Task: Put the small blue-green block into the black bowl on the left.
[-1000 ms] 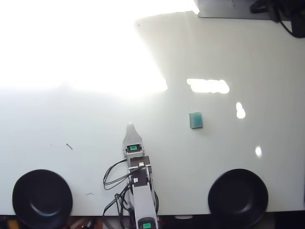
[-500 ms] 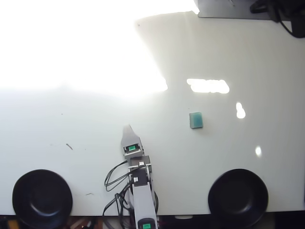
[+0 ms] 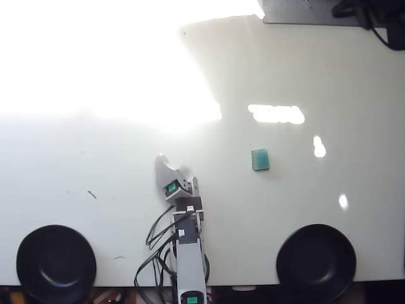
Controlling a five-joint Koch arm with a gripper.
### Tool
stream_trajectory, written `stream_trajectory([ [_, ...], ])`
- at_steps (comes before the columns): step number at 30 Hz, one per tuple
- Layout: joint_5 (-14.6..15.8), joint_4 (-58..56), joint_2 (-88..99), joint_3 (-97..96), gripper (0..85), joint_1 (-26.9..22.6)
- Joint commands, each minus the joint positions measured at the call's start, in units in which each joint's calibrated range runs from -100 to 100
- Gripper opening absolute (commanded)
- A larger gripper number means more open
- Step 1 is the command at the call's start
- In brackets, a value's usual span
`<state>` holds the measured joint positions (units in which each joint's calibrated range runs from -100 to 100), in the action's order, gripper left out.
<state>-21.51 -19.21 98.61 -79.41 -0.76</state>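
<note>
In the overhead view the Koch arm (image 3: 188, 253) reaches up from the bottom edge of the white table (image 3: 126, 164), its white links and a loop of dark cables (image 3: 155, 244) trailing back toward the base. The gripper (image 3: 169, 172) points up and slightly left in this view; its pale jaws lie close against one another from above, so I cannot tell how far apart they stand, and nothing shows between them. The small blue-green block (image 3: 260, 159) lies flat on the bare table to the right of the gripper and a little above it in the picture — well apart from the fingertips, touching nothing. Two black bowls sit near the bottom edge: the left black bowl (image 3: 56, 263) is down and to the left of the gripper, the right black bowl (image 3: 316, 254) down and to the right, below the block. Both bowls look empty. Strong glare washes out the upper left of the table — details there cannot be made out.
</note>
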Motion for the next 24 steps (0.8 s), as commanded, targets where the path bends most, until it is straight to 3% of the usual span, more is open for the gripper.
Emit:
stream_trajectory([
  [1,-6.35,0.04,0.75,5.93,46.8,1.42],
  [4,-11.53,-0.29,0.75,8.43,46.7,3.52],
  [9,-15.87,-5.48,0.53,15.55,46.5,5.23],
  [15,-23.54,-5.31,-1.29,19.43,46.1,9.67],
  [24,-32.82,8.55,-13.39,19.61,46.1,17.05],
])
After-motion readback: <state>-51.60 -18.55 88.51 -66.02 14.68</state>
